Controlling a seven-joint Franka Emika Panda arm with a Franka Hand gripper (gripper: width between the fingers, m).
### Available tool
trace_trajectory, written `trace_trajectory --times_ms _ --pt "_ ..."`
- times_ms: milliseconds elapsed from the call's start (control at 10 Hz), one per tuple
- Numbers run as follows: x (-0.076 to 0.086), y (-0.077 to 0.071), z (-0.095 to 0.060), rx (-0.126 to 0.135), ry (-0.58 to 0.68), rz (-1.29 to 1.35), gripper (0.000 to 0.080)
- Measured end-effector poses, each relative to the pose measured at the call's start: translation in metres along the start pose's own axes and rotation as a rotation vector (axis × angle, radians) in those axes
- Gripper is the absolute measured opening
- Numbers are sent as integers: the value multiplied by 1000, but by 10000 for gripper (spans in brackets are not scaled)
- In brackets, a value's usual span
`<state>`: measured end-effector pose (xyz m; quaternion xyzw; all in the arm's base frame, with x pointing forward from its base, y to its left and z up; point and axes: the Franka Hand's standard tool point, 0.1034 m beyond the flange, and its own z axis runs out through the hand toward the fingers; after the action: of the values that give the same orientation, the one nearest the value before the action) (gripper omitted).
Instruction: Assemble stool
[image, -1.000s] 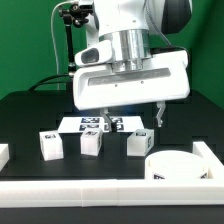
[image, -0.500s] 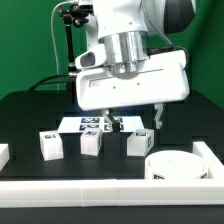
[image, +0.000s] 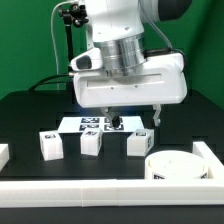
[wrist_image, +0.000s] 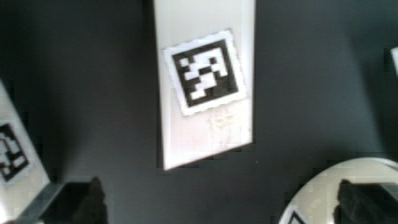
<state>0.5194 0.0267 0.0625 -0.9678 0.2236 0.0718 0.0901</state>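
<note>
A white robot arm (image: 125, 45) hangs its claw (image: 134, 119) over the black table (image: 30, 115). The two fingers (image: 157, 114) stand wide apart, with nothing between them and nothing held. Three short blocky white plastic legs, each with a black-and-white square tag, sit in a row on the table. Counted from the exterior view's left they are the first leg (image: 50, 145), the second leg (image: 92, 143) and the third leg (image: 137, 143), all apart from one another. The claw hangs behind this row, in line with the third leg, and touches no leg. One finger shows in front of the thin flat white marker board (image: 97, 124), which lies flat just behind the legs. The other finger is over bare table towards the exterior view's right. The thick round white plastic disc seat (image: 176, 167) rests at the near corner on the exterior view's right. It is apart from the third leg and close to the long white border rails (image: 90, 196) that edge the table. In the wrist view a white oblong part (wrist_image: 206, 85) with a single tag lies on the dark surface. It is shaped like a leg, though I cannot tell which one. A curved white edge (wrist_image: 365, 188), round like the seat, shows in one corner, well apart from that part.
</note>
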Motion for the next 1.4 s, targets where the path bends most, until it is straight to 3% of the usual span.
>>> trace_trajectory --times_ms 100,300,500,800,1200,1300,1400 --pt "1 2 1 14 -29 -19 648" --pt "-5 5 2 10 -192 -6 648" --pt "-3 5 5 9 -221 -2 648" --pt "-13 12 28 -15 -319 63 648" --pt "-12 8 22 -12 -328 52 648" --pt "-21 11 22 -18 -415 51 648" --pt "-12 10 23 -17 -459 51 648"
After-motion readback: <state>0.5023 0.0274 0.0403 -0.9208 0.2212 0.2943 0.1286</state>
